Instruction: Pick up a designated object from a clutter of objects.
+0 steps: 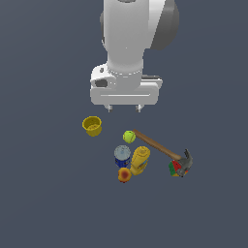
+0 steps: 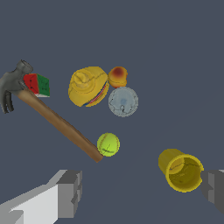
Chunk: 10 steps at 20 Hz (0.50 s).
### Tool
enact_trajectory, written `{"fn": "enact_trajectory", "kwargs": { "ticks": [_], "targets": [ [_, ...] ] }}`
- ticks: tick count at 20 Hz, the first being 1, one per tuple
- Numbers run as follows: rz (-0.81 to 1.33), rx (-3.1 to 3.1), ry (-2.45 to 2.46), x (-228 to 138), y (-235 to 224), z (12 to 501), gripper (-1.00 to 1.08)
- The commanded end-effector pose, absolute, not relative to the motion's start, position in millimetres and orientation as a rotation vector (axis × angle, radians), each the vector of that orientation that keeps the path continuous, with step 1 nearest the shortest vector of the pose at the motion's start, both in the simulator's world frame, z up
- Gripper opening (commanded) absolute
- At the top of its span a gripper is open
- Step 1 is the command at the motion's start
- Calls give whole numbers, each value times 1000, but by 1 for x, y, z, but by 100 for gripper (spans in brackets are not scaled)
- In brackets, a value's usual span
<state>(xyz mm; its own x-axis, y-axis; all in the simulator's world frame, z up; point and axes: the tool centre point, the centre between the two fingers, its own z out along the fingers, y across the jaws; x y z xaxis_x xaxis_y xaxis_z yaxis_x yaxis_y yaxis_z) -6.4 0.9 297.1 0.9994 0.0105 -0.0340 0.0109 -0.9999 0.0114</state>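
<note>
Jaws spread wide, empty, on the white gripper (image 1: 124, 108) hanging high over the grey floor (image 1: 43, 193). Nearest below: open-mouthed yellow cup (image 1: 92, 125), standing apart from the rest with bare floor all round. Yellow-green tennis ball (image 1: 129, 136) near the cup, touching the butt of the wooden-handled hammer (image 1: 160, 147). Small blue cylindrical can with silvery top (image 1: 122, 156) upright past the ball, hemmed by the yellow mustard bottle (image 1: 140, 160) just beside and the orange-red fruit (image 1: 124, 175) against its far edge. Multicoloured cube (image 1: 177, 168) by the hammer head. Open room above the can's top.
</note>
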Motion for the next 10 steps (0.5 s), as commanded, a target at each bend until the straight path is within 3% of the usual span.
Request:
{"fn": "enact_trajectory", "kwargs": {
  "ticks": [1, 10],
  "targets": [
    [-53, 3130, 17, -6, 1, 297, 100],
    [-98, 3109, -28, -13, -9, 287, 100]
  ]
}}
